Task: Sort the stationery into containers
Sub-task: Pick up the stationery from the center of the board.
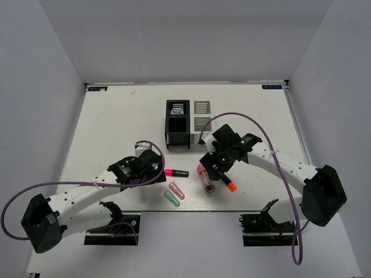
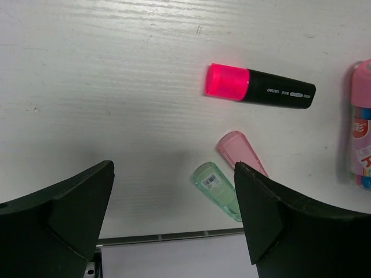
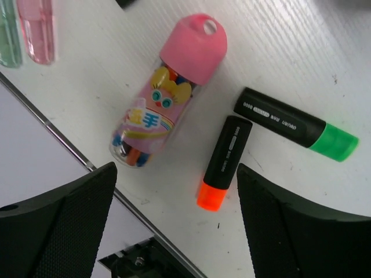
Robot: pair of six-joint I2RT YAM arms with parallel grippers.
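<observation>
Left gripper (image 2: 174,223): jaws spread wide, nothing between them. Ahead of it on the white table (image 2: 104,75) lies the pink-capped marker (image 2: 259,90), flat, cap toward the view's left. Nearer the fingers lie the pink capsule piece (image 2: 242,152) and the green capsule piece (image 2: 217,190), side by side and parallel, the green one just beside the view's right-hand finger (image 2: 264,214). Right gripper (image 3: 174,226): jaws likewise wide apart, gripping nothing. In the gap ahead of it lies the orange-capped marker, with the pink clear tube (image 3: 168,92), on its side, just beside it. The green-capped marker (image 3: 295,124) lies beyond, its black end close to the orange one's. Black box (image 1: 177,124) and white box (image 1: 202,116): side by side at mid-table, the white one close to the right gripper.
</observation>
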